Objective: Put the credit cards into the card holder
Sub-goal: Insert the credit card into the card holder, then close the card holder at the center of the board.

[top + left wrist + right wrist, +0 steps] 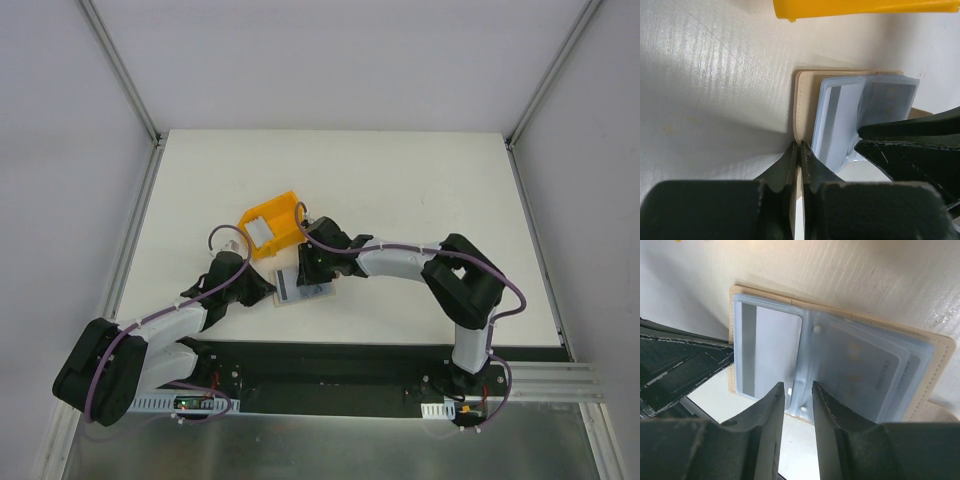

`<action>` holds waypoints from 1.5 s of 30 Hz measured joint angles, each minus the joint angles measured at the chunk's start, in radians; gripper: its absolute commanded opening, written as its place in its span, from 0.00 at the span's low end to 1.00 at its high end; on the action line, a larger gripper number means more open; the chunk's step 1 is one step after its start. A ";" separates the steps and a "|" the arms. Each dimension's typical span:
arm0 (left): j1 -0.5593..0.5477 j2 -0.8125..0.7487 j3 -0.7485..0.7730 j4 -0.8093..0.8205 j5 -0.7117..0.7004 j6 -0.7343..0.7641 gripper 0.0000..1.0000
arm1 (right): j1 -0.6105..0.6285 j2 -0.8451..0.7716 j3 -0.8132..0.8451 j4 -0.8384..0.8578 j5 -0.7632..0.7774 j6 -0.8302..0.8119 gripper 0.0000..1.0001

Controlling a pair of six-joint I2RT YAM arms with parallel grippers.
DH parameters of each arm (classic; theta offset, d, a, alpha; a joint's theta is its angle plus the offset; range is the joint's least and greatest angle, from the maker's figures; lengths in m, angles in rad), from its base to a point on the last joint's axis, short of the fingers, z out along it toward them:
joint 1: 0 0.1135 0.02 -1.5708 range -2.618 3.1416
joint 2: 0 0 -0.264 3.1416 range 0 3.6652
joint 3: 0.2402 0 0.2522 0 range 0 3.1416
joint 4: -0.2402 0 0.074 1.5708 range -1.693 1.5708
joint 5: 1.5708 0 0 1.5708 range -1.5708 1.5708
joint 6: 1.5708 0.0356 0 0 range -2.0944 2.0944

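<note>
The beige card holder (291, 287) lies open on the white table, its clear blue-tinted sleeves up. My left gripper (800, 145) is shut on the edge of its beige cover (802, 100). A pale grey credit card (774, 347) sits in the left sleeve, and more cards (865, 370) lie stacked in the right sleeves. My right gripper (798, 386) hangs over the fold between the sleeves, jaws a little apart with nothing between them. Another pale card (261, 231) lies in the yellow bin.
The yellow plastic bin (283, 210) stands just behind the card holder, close to both grippers; its edge (865, 7) shows at the top of the left wrist view. The right fingers (910, 135) reach in close beside the left ones.
</note>
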 measured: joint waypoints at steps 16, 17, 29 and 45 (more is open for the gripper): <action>0.000 0.001 0.003 -0.008 0.008 0.002 0.00 | -0.011 -0.093 -0.040 -0.024 0.016 -0.042 0.35; 0.000 0.000 0.003 -0.008 0.008 0.002 0.00 | -0.012 -0.097 -0.040 -0.018 0.011 -0.042 0.35; 0.000 0.000 0.010 -0.023 0.010 0.008 0.00 | -0.030 -0.075 -0.056 0.020 -0.040 -0.006 0.35; 0.000 0.022 0.037 -0.046 0.012 0.031 0.00 | -0.043 -0.303 -0.091 -0.069 0.171 -0.071 0.44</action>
